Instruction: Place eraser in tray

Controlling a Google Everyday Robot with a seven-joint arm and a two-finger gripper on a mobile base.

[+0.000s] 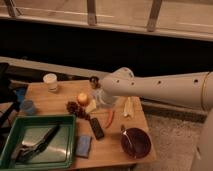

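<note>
The eraser [96,128] is a small flat black block lying on the wooden table [60,97], just right of the tray's right rim and left of the red chili [109,118]. The tray [67,142] is large and green, at the front left, and holds a dark utensil with a metal blade [36,144]. My white arm reaches in from the right. My gripper [103,98] hangs below the wrist over the middle of the table, above and behind the eraser and apart from it.
A blue sponge [84,146] lies in front of the eraser. A purple bowl [135,143] stands at the front right. A white cup [50,82], a yellow-orange fruit [82,98], dark grapes [74,107], a banana [128,106] and a blue cup [27,106] are on the table.
</note>
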